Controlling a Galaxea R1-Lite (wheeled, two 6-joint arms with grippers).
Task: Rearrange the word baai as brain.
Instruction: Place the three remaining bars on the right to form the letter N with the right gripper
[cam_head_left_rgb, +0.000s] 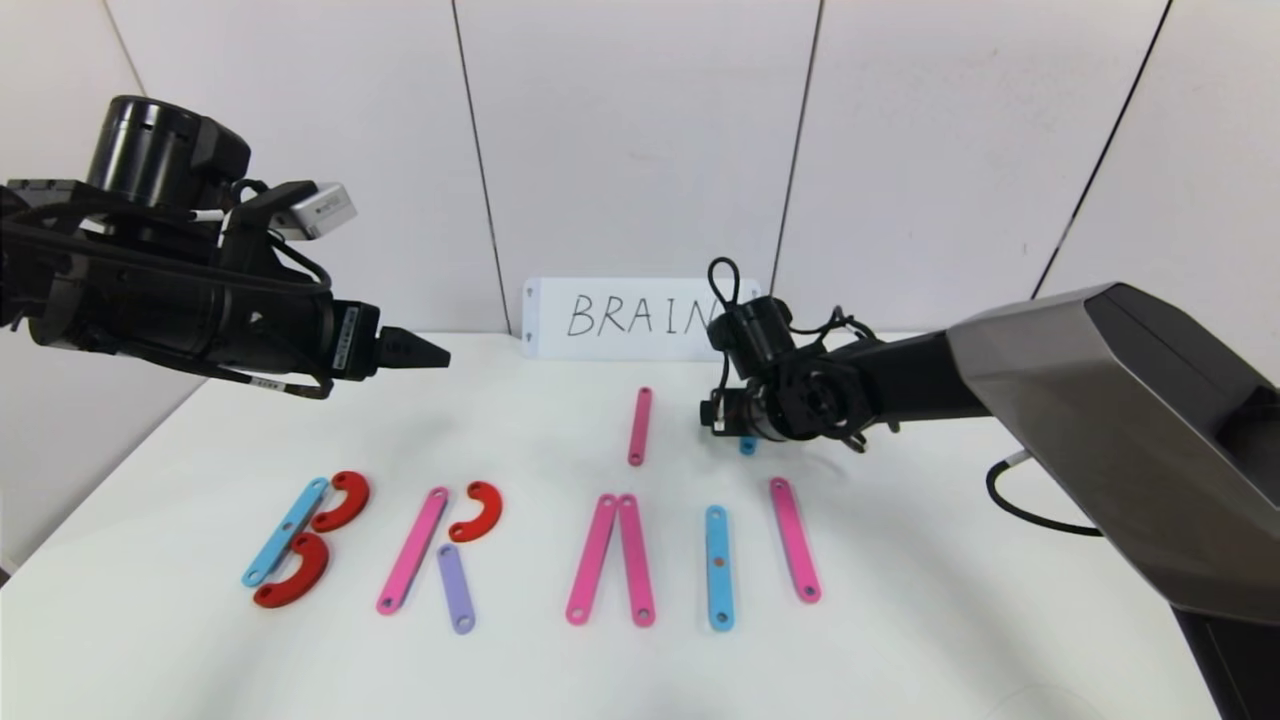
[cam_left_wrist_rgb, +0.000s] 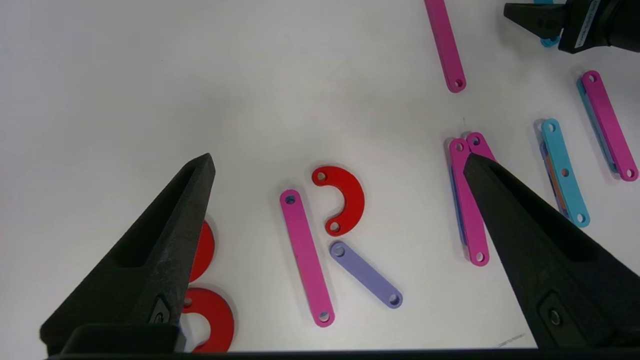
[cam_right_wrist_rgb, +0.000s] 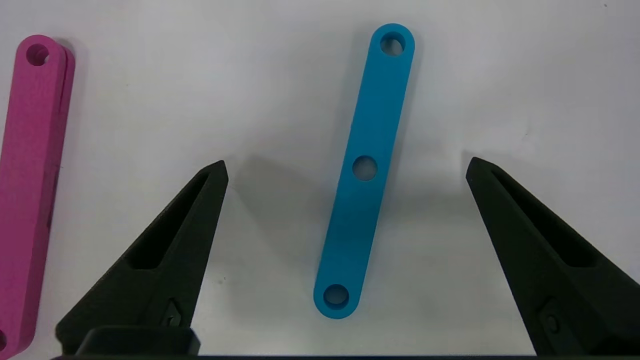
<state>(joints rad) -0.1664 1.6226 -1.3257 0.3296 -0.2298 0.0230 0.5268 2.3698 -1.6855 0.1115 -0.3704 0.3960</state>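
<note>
White table (cam_head_left_rgb: 900, 650), plastic letters (cam_head_left_rgb: 520, 545) in a row across lower middle of head view. Left gripper (cam_left_wrist_rgb: 340, 165) up at upper left, spread wide, empty. Right gripper (cam_right_wrist_rgb: 347, 167) right of centre, wide open, straddling blue strip (cam_right_wrist_rgb: 365, 170), not touching.

White card (cam_head_left_rgb: 630, 318): its last letter is partly covered by the right arm's wrist (cam_head_left_rgb: 790, 385).
Short blue strip (cam_head_left_rgb: 747, 446): just beside the card's near right corner, almost all hidden under the right gripper (cam_head_left_rgb: 716, 412) (one end shows).
Lower red arc (cam_left_wrist_rgb: 212, 320): cut by the picture's edge and partly behind the left gripper's finger (cam_left_wrist_rgb: 150, 260).
Pink strip (cam_right_wrist_rgb: 27, 190): cut off at the edge.
</note>
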